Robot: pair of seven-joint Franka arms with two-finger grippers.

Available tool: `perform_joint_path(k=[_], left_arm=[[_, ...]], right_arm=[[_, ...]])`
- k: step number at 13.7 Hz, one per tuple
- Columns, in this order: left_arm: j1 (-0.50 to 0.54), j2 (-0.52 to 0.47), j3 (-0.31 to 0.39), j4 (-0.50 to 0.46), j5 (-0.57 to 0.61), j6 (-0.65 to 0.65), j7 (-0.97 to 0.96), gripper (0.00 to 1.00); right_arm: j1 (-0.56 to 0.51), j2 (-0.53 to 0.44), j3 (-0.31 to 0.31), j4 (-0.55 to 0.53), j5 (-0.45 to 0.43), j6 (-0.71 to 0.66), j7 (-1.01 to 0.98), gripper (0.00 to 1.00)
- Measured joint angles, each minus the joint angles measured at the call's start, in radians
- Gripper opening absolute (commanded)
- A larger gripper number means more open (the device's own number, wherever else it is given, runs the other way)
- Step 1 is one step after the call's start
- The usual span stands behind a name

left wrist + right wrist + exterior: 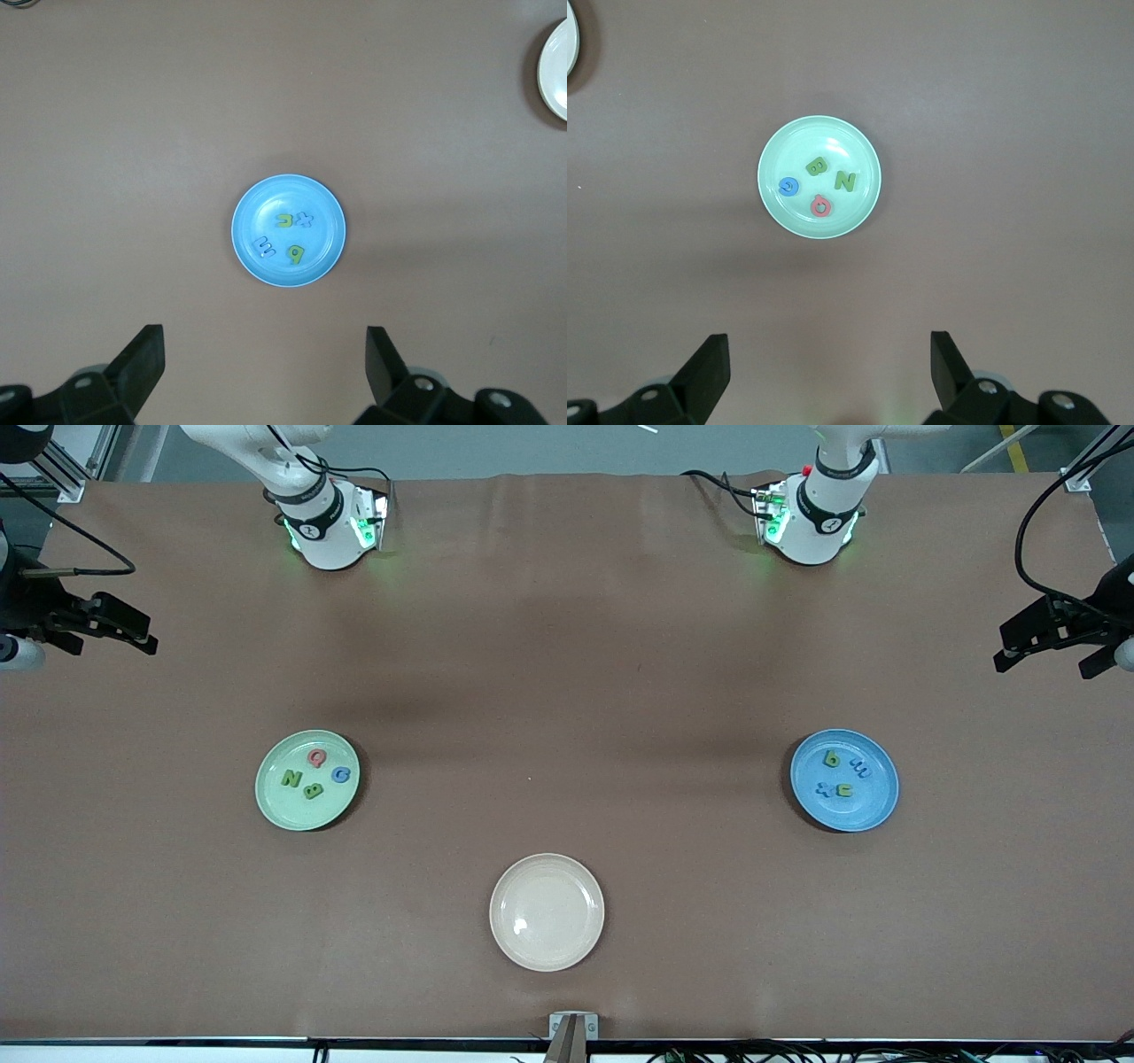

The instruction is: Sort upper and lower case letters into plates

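The pale green plate (275, 802) (842, 142) lies toward the right arm's end and holds the pink-red Q (316, 757), blue G (341, 775), green N (291, 779) and green B (313, 789). Toward the left arm's end, the blue plate (864, 810) (257, 208) carries green b (831, 759), blue m (860, 767), blue x (826, 787) and green m (844, 788). My right gripper (828, 347) hangs open and empty high over the table beside the green plate. My left gripper (263, 345) is likewise open and empty, high beside the blue plate.
A cream-beige plate (549, 952) with nothing in it sits nearer the front camera, midway between the two coloured plates. Black fixtures (97, 624) (1054, 633) jut in at both ends of the brown table.
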Motion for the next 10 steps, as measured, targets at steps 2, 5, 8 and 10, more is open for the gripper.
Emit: perform_joint_path(k=[2, 5, 8, 10], left_arm=[[0.0, 0.0, 0.0, 0.0, 0.0, 0.0, 0.0, 1.0], [0.0, 0.0, 0.0, 0.0, 0.0, 0.0, -0.001, 1.0], [0.0, 0.0, 0.0, 0.0, 0.0, 0.005, -0.055, 1.0], [0.0, 0.0, 0.0, 0.0, 0.0, 0.006, -0.069, 1.0]], right_arm=[[0.0, 0.0, 0.0, 0.0, 0.0, 0.0, 0.0, 1.0], [0.0, 0.0, 0.0, 0.0, 0.0, 0.0, 0.0, 1.0], [0.0, 0.0, 0.0, 0.0, 0.0, 0.0, 0.0, 1.0], [0.0, 0.0, 0.0, 0.0, 0.0, 0.0, 0.0, 1.0]])
